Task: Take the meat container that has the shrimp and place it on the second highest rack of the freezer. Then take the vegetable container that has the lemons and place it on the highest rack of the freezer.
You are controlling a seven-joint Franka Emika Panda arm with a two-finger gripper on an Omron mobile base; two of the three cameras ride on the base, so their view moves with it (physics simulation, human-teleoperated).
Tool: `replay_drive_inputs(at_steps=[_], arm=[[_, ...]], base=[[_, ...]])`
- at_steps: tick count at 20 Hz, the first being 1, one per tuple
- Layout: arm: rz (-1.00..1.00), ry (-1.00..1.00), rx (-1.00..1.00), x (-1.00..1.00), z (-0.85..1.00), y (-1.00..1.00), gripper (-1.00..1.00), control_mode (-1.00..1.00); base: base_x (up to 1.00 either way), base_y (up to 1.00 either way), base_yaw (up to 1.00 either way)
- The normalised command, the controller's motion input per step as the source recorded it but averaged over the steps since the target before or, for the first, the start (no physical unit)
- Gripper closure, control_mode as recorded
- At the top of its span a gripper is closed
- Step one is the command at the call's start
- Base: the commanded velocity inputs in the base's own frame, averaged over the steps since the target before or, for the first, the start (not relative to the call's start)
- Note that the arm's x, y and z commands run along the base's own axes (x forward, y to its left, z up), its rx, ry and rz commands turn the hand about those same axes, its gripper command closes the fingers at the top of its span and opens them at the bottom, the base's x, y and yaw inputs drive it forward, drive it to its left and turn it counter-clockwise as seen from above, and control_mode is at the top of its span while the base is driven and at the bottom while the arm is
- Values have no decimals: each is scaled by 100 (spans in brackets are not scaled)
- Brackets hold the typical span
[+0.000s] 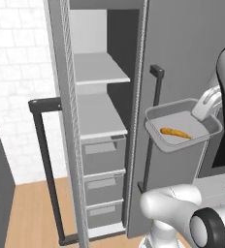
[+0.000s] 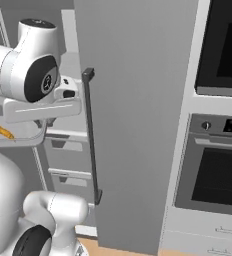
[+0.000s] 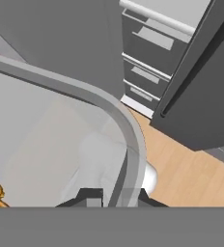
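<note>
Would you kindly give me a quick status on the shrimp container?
Gripper shut on meat container rim, held aloft. Shrimp inside. Freezer open, second highest rack bare; closed door behind the container.

Even, diffuse rendered lighting, no glare, soft shading inside the freezer cavity, sharp focus throughout, faint jagged edges, no visible distortion.

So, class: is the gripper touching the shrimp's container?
Touching. In the hand view the gripper is shut on the container, one fingertip either side of its rim; the left base view shows the container held in the air.
</note>
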Motion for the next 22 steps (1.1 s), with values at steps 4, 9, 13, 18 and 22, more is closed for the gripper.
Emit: replay_drive_inputs(at_steps=[4, 9, 13, 18, 22], arm=[[0, 0, 0, 0, 0, 0, 100, 100], [0, 0, 0, 0, 0, 0, 100, 100], [0, 0, 0, 0, 0, 0, 100, 100], [1, 1, 0, 0, -1, 4, 100, -100], [-11, 1, -1, -8, -37, 59, 100, -100]], base=[[57, -18, 18], [17, 10, 0], [-1, 9, -1], [0, 7, 0], [0, 0, 0]])
